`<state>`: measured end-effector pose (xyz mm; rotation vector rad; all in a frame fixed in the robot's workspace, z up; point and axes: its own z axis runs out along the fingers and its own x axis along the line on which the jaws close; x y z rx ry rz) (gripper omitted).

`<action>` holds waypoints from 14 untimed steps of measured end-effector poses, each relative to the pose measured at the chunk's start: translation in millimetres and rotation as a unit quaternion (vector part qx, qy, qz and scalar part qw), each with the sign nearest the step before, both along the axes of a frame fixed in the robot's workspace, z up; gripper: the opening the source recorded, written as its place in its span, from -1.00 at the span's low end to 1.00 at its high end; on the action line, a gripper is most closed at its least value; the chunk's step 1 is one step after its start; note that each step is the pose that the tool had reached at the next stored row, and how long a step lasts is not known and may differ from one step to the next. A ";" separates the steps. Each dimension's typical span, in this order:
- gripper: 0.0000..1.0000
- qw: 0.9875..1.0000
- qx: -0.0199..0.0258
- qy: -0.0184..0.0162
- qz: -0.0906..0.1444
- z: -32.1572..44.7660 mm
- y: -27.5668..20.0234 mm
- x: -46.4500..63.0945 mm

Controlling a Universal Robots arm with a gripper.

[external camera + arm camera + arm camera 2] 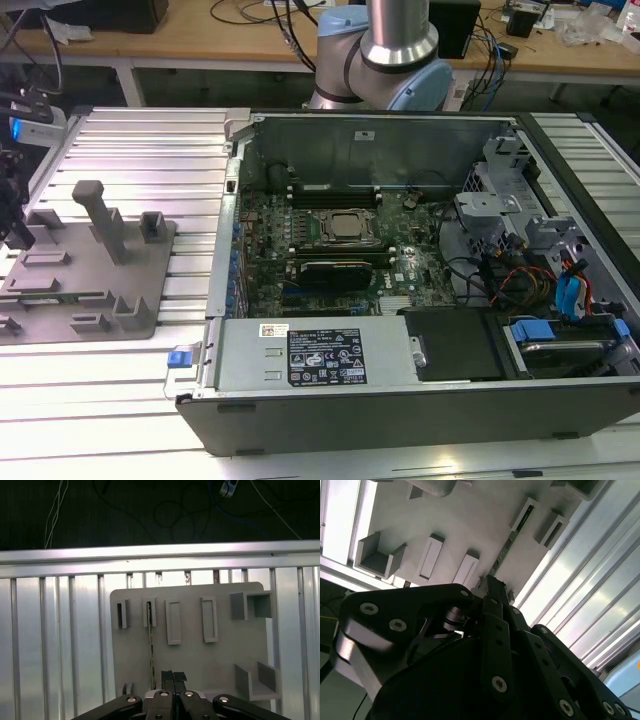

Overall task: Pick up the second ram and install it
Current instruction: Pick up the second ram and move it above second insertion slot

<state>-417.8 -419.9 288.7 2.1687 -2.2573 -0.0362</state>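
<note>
The second ram (151,645) stands on its edge in a slot of the grey fixture plate (200,660), seen as a thin green strip (512,537) in both wrist views. My gripper (173,676) hangs above the plate's near end, its two black fingertips pressed together with nothing between them. The ram lies just beside the fingertips, apart from them. In the exterior view the gripper (8,215) is at the far left edge, over the fixture plate (150,250). The open computer case (230,150) with its motherboard (340,240) sits at the centre.
The fixture plate carries several empty slots (210,620) and box-shaped holders (250,605), plus a tall post (100,215). It rests on a ribbed aluminium table (150,140). Cables and drive bays (560,280) fill the case at the exterior view's right.
</note>
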 end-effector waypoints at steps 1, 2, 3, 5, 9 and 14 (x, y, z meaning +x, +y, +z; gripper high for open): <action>-0.84 1.000 0.000 0.000 0.000 -0.9 -0.6 -0.1; -0.84 1.000 0.000 0.000 0.000 -1.5 -1.0 -0.2; -0.84 1.000 0.000 0.000 0.000 -2.5 -1.5 -0.4; -0.84 1.000 0.000 0.000 0.000 -4.9 -2.6 -0.6; -0.84 1.000 0.000 0.000 0.000 -9.3 -5.3 -0.7; -0.84 1.000 0.000 0.000 0.001 -17.4 -8.8 -1.7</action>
